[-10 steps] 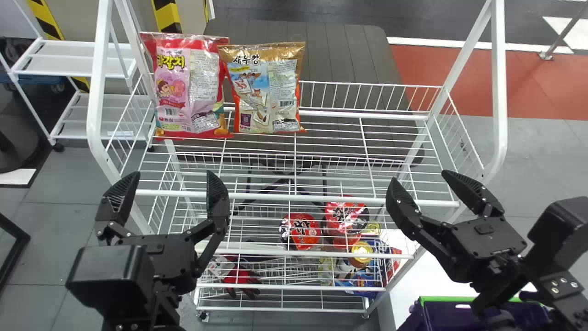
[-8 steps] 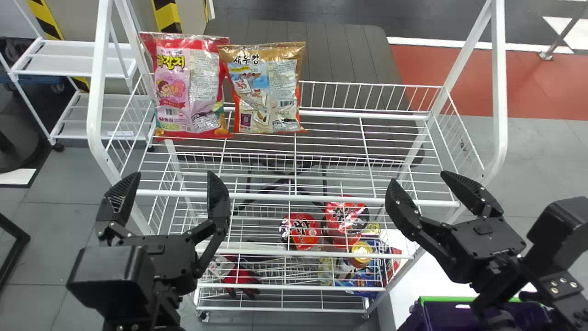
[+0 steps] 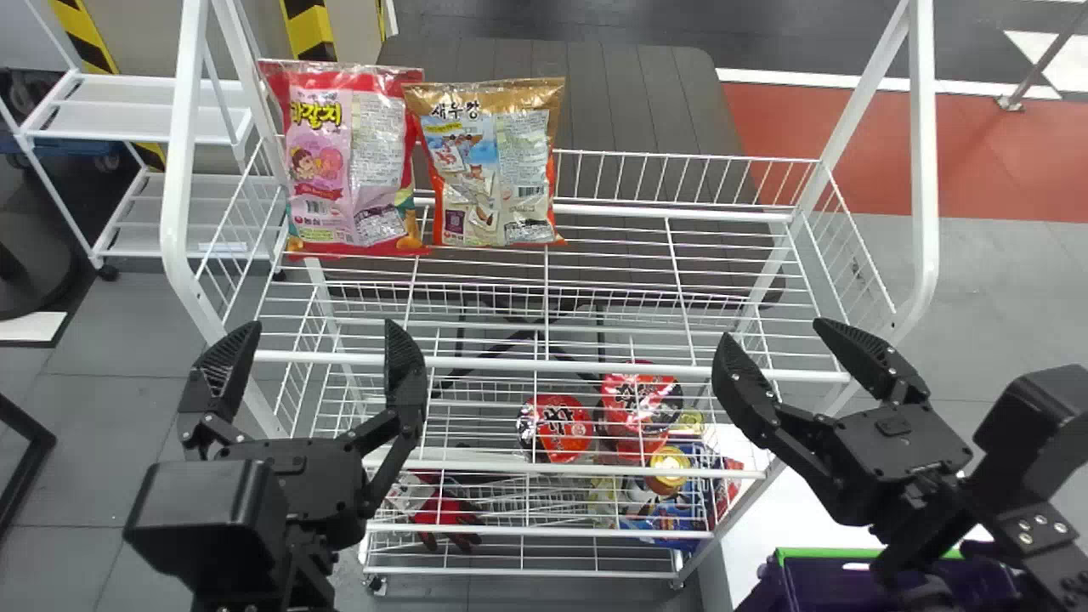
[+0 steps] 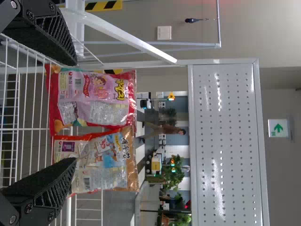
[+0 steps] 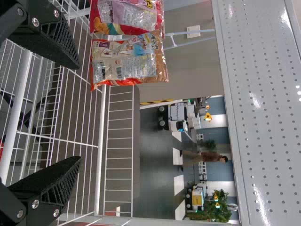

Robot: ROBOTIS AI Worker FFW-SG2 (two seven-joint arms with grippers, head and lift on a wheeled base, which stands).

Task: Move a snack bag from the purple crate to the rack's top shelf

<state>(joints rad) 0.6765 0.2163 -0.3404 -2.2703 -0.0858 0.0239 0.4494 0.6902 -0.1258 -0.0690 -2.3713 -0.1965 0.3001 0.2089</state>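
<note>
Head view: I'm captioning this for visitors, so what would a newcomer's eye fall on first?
Probably the pink-and-red bag and the gold-and-orange bag, side by side at the back left of the rack's top shelf. Then the black left gripper and right gripper, both open and empty, near its front edge.

There are two snack bags [image 3: 353,161], at least two red-lidded cups [image 3: 561,427], one rack [image 3: 510,364] and one purple crate [image 3: 820,585].

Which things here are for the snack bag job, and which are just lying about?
For the job:
Purple crate
Rack's top shelf
Pink snack bag and gold snack bag, on that shelf
Left gripper and right gripper, both empty

Just around:
Red-lidded tubs, lower down
White side shelves
Dark table
</note>
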